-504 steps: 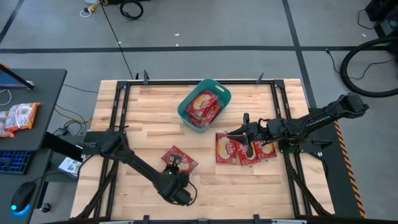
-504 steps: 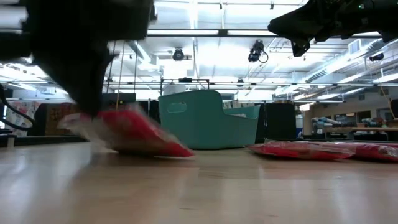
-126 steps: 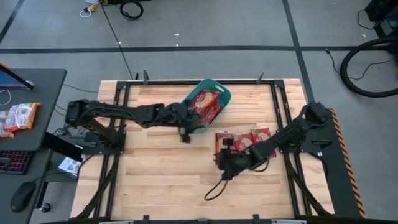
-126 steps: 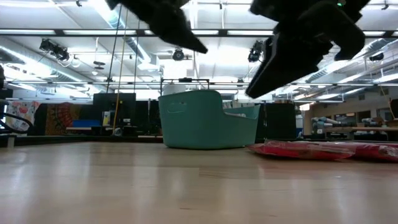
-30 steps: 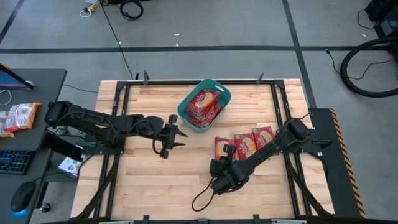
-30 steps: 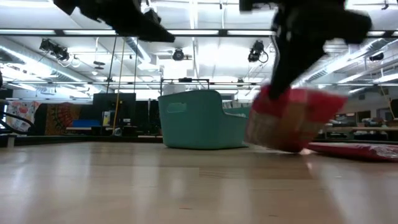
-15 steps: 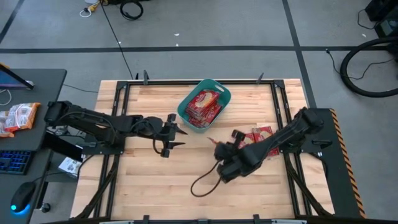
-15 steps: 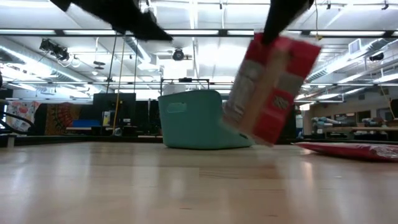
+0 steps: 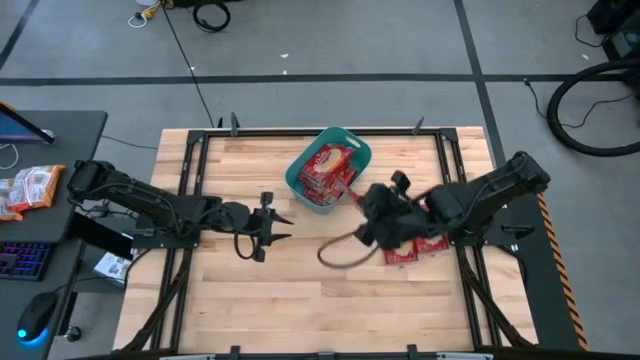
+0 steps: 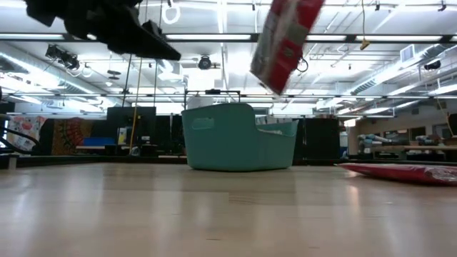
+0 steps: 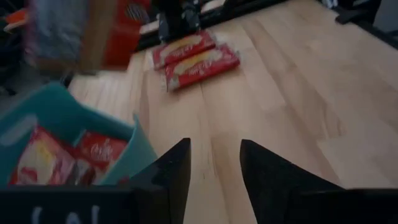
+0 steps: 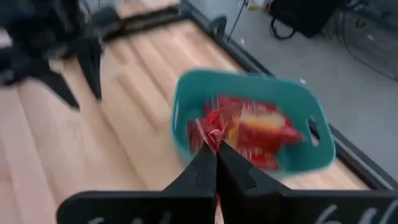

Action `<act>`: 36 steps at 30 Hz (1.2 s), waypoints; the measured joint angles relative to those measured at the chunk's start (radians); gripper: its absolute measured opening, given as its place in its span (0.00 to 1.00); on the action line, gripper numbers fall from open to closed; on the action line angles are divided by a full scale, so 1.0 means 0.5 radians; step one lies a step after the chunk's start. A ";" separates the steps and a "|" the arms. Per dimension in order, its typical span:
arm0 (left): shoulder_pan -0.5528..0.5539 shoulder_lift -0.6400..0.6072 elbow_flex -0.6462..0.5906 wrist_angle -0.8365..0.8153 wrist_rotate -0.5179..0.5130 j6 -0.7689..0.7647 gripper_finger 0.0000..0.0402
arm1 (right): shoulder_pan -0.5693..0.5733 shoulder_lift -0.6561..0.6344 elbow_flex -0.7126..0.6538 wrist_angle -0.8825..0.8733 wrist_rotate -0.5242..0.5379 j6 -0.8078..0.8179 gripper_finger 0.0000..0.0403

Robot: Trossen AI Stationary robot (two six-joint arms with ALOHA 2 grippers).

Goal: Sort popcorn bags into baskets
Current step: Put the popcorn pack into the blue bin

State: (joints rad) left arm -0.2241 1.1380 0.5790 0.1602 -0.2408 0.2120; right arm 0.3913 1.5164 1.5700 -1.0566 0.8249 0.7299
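The teal basket (image 9: 328,166) stands at the table's far middle with several red popcorn bags (image 12: 258,134) lying in it. My right gripper (image 9: 362,203) hovers just on the basket's near right side, shut on one red popcorn bag (image 10: 285,39) that hangs high above the table. More bags (image 11: 193,58) lie flat on the wood to the right, partly under the right arm. My left gripper (image 9: 275,222) is open in the air left of the basket, with nothing between its fingers (image 11: 171,177). My right gripper pinches the bag's crimped end (image 12: 213,129) between its two shut fingers (image 12: 202,167). The fingers slant down toward the basket. The bag hangs tilted below them (image 10: 282,50), lifted clear of the table and higher than the basket's rim.
A black cable loop (image 9: 345,255) hangs below the right arm over the table's middle. Black frame rails (image 9: 190,170) run along the table's left and right sides. Bare wood (image 9: 300,300) stretches along the near half. A desk with a keyboard (image 9: 25,260) stands off the left edge.
My right gripper has lifted a bag off the table near the pile and carried it up and toward the far edge, close to the basket. The bag has gone from lying flat on the wood to hanging tilted high in the air. My left gripper has moved up and toward the far edge.
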 joint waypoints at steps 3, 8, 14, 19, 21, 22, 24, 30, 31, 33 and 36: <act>-0.019 -0.043 -0.086 0.144 -0.013 -0.034 0.35 | -0.123 -0.027 0.000 0.172 -0.017 -0.213 0.01; -0.050 -0.224 -0.297 0.405 -0.012 -0.034 0.35 | -0.389 -0.019 0.001 0.381 -0.155 -0.523 0.01; -0.041 -0.435 -0.400 0.443 -0.037 -0.072 0.35 | -0.709 0.039 -0.001 0.561 -0.307 -0.777 0.01; -0.041 -0.474 -0.403 0.429 -0.036 -0.145 0.35 | -0.962 0.101 0.000 0.605 -0.401 -0.845 0.01; -0.041 -0.473 -0.404 0.428 -0.037 -0.199 0.35 | -1.048 0.109 -0.001 0.567 -0.428 -0.828 0.01; -0.041 -0.473 -0.403 0.414 -0.037 -0.218 0.35 | -1.082 0.110 -0.002 0.557 -0.435 -0.822 0.01; -0.041 -0.470 -0.404 0.358 -0.036 -0.282 0.35 | -1.130 0.121 0.001 0.582 -0.437 -0.820 0.01; -0.043 -0.470 -0.405 0.356 -0.036 -0.359 0.35 | -1.221 0.140 0.001 0.625 -0.638 -0.834 0.01; -0.043 -0.470 -0.405 0.356 -0.036 -0.373 0.35 | -1.234 0.166 0.002 0.643 -0.692 -0.834 0.01; -0.042 -0.470 -0.405 0.356 -0.036 -0.387 0.35 | -1.263 0.240 0.003 0.690 -0.836 -0.837 0.01; -0.043 -0.470 -0.405 0.363 -0.036 -0.387 0.35 | -1.292 0.402 0.001 0.751 -1.065 -0.855 0.01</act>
State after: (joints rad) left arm -0.2455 0.9031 0.3767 0.3416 -0.2588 0.0185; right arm -0.2548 1.7176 1.5704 -0.6809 0.2923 0.3026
